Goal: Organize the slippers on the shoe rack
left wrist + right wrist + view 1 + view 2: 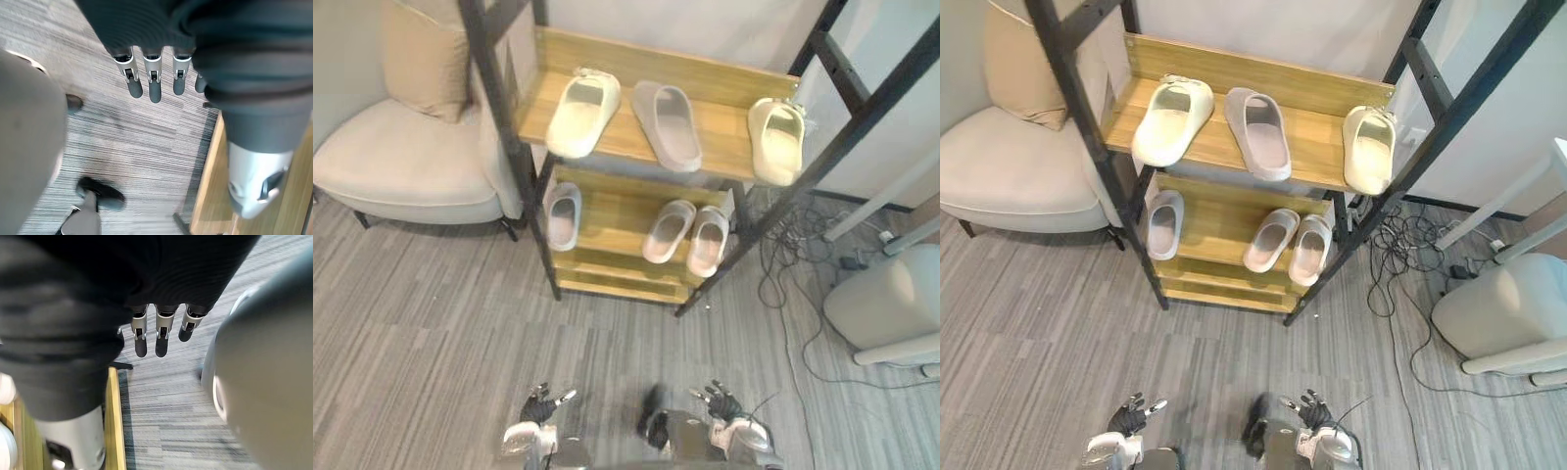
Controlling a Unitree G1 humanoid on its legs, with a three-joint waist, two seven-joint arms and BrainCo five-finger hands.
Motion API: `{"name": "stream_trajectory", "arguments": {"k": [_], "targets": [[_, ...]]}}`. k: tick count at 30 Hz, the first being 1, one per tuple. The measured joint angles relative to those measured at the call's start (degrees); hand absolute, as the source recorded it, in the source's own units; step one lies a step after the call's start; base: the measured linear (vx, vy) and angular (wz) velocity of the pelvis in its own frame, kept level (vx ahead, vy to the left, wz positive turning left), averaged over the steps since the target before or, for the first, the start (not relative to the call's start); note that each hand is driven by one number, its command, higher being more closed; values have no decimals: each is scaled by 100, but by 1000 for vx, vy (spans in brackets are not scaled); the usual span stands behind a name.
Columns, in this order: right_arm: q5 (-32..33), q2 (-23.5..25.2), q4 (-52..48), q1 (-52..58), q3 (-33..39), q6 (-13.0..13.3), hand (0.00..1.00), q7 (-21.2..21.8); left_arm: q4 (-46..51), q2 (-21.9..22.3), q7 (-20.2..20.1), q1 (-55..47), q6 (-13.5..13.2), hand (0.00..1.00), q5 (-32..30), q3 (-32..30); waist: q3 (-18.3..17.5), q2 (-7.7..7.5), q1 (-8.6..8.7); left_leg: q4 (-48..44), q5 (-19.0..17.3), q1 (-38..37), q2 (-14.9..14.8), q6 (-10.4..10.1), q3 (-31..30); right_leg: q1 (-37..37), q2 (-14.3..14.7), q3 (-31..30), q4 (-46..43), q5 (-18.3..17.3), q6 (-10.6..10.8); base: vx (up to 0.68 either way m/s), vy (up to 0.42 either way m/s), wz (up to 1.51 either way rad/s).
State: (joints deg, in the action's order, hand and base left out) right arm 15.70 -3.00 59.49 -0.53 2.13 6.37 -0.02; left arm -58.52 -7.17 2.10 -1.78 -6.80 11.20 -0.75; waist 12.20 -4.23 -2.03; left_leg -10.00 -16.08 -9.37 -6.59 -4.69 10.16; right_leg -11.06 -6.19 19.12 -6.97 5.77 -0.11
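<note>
– Scanning the shoe rack (607,51) from the left, what lies on top?
– A left cream slipper (582,113), a grey slipper (668,124) and a right cream slipper (776,140), well apart. Their long axes run up and down the frame, closed toes toward the top.
– And below?
– A lower grey slipper (563,215) at the left, and a pale pair (668,231) side by side, toes likewise up-frame.
– The hands?
– The left hand (540,406) and right hand (722,403) are at the bottom edge over the carpet (431,323), fingers straight and spread, holding nothing.
</note>
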Motion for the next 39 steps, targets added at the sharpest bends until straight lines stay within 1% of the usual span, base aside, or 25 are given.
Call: {"name": "stream_trajectory", "arguments": {"k": [1,3,4,5,6,7,9,10,12,13,14,15,16,19,20,22,23,24,26,31,34,35,37,38,39], "targets": [[-1,-70,4,-25,6,-3,0,1,-65,124,-7,34,-17,0,-6,1,-38,253,-12,-21,-8,-63,-211,-27,-35,12,184,72,-210,-292,-25,412,-221,12],[-1,-167,2,-49,133,-1,0,10,-79,239,-7,34,-12,0,-54,4,-27,438,26,-217,-5,-37,-395,-32,-196,67,287,229,-382,-634,-93,427,-261,23],[0,-169,35,-36,226,-8,0,-4,-90,261,-14,36,-7,0,-96,0,-63,494,32,-741,5,140,-553,-54,-323,226,388,332,-395,-794,-106,302,-208,28],[-1,-169,38,-31,223,-8,0,-2,-88,259,-15,37,-7,0,-97,0,-62,494,32,-866,13,179,-582,-68,-328,266,402,356,-383,-819,-111,448,-281,35],[0,-166,41,16,220,-5,0,-1,-74,248,-16,55,-6,0,-109,-13,-57,500,30,-1816,108,525,-784,-257,-349,543,502,447,-264,-939,-157,347,-158,31],[4,-166,62,64,214,-9,0,-2,-43,251,-28,56,-26,0,-107,-59,-54,516,0,-2756,-5,874,-1000,-473,-327,854,600,500,-131,-996,-274,347,-158,29],[4,-166,91,61,214,-8,0,-4,-37,227,-30,55,-26,0,-107,-68,-58,511,-27,-3127,-163,1171,-1038,-504,-166,1125,627,525,-36,-1036,-314,278,3,-2],[8,-165,101,10,215,-5,0,-5,1,222,-33,61,-26,0,-106,-65,-67,508,-31,-2924,-262,1453,-941,-416,-83,1228,595,477,13,-1030,-299,358,82,-24],[12,-148,115,-65,216,-5,0,-11,65,215,-29,77,-27,0,-106,-59,-57,490,-64,-2142,-256,1703,-752,-354,-72,1232,465,365,12,-1006,-249,186,114,-28],[15,-151,113,-69,216,0,0,-15,59,219,-20,104,-22,0,-105,-51,-56,494,-64,-1531,-33,1749,-659,-256,-106,1241,388,321,9,-1003,-156,144,171,-31],[15,-162,148,-45,216,-7,0,-42,51,250,-11,119,-25,0,-105,-42,-79,444,-93,-957,535,1603,-431,-212,-139,1304,290,132,65,-1000,100,202,199,-18],[13,-99,139,-30,173,-6,0,-40,49,207,1,102,-28,0,-102,-33,-153,404,-97,-742,607,1488,-272,-137,-136,1320,203,69,173,-963,177,219,239,-3],[8,-30,141,59,169,-6,0,-43,49,158,-1,125,-28,0,-101,51,-201,330,-38,-670,627,1482,-141,-102,-106,1331,83,-7,299,-941,246,153,165,9],[0,25,175,51,173,-4,0,-45,-43,127,0,108,-15,0,-102,73,-213,272,-55,-621,628,1367,14,-100,-25,1496,-37,-109,465,-871,349,108,98,-4],[-1,37,181,63,174,-1,0,-46,-85,123,0,66,-9,0,-106,73,-220,263,-53,-413,666,1181,76,-40,8,1596,-69,-122,511,-870,352,69,35,-5],[-3,43,182,85,208,9,0,-49,-91,126,-1,15,-10,0,-114,84,-252,256,-39,-87,758,981,140,23,17,1639,-85,-126,529,-872,355,52,5,-2],[-4,55,183,101,216,10,0,-52,-135,108,-2,19,-14,0,-128,168,-288,232,-29,171,906,896,196,23,15,1613,-99,-123,530,-872,355,0,0,0],[-6,55,183,105,216,11,0,-53,-149,102,-2,21,-15,0,-139,190,-297,231,-25,226,939,882,201,18,12,1601,-100,-122,530,-872,356,0,0,0],[-9,46,173,115,216,12,0,-64,-199,106,-3,28,-14,0,-207,194,-314,234,-5,622,1151,735,221,10,13,1553,-85,-127,528,-874,358,-26,-37,-2],[-153,43,-127,288,152,9,0,-111,-301,104,0,17,-18,0,-214,196,-376,229,37,1081,1409,517,230,9,26,1510,-56,-172,471,-874,359,-57,-18,-3],[-231,30,-1012,651,-269,2,0,-130,-299,67,5,-69,-19,0,-216,196,-420,167,147,1192,1460,385,252,42,108,1478,-69,-288,413,-867,370,-76,27,-13],[-231,31,-1102,686,-293,-3,0,-131,-299,64,5,-76,-19,0,-216,196,-424,162,153,1192,1460,377,253,42,121,1476,-69,-306,410,-864,374,-39,32,-30],[-662,42,-2409,1142,-417,-3,0,-206,-290,40,28,-120,-19,0,-218,194,-454,125,190,1200,1455,330,262,46,357,1295,-85,-575,280,-860,382,-44,42,-45],[-696,43,-2516,1181,-421,-3,0,-215,-289,38,30,-120,-19,0,-218,194,-453,123,194,1200,1454,329,263,47,374,1282,-85,-599,266,-860,382,-42,34,-37],[-801,46,-2999,1334,-447,6,0,-236,-289,23,36,-134,-17,0,-218,196,-460,110,208,1199,1453,330,269,50,434,1213,-88,-678,205,-858,384,-45,32,-34]]}}
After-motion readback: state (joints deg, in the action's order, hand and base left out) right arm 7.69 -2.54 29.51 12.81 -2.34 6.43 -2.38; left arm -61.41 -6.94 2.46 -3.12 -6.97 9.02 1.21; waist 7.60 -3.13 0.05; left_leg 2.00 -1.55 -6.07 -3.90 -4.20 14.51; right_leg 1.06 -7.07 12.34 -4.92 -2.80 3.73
